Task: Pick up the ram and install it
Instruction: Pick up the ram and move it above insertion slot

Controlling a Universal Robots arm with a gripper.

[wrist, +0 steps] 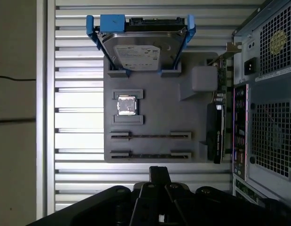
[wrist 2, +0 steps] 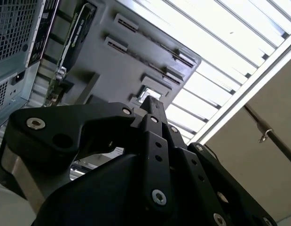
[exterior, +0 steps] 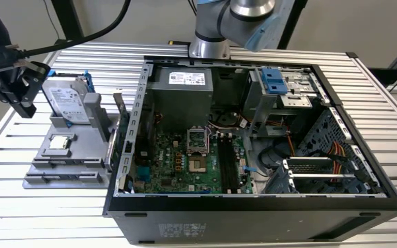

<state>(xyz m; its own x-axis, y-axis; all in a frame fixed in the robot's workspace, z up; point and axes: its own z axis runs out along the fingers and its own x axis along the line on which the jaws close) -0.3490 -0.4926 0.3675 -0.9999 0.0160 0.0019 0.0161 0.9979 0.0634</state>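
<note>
My black gripper (exterior: pixel 26 106) hangs high over the slatted table at the exterior view's left, beside the grey parts holder (exterior: pixel 43 181). Its fingertips (wrist: pixel 159 172) are pressed together, shut, with nothing between them; the second wrist view shows the same closed fingertips (wrist 2: pixel 152 107). In the first wrist view, two long slots (wrist: pixel 150 135) in the holder (wrist: pixel 154 108) show as thin dark strips. I cannot tell whether either strip is the ram. The open computer case (exterior: pixel 254 206) shows its motherboard (exterior: pixel 178 165) with long black slots (exterior: pixel 227 164).
On the holder stand a silver hard drive in a blue bracket (wrist: pixel 140 49), a small square processor chip (wrist: pixel 126 105) and a black card (wrist: pixel 216 134) on edge next to the case wall (wrist: pixel 265 117). The arm's base (exterior: pixel 209 46) rises behind the case.
</note>
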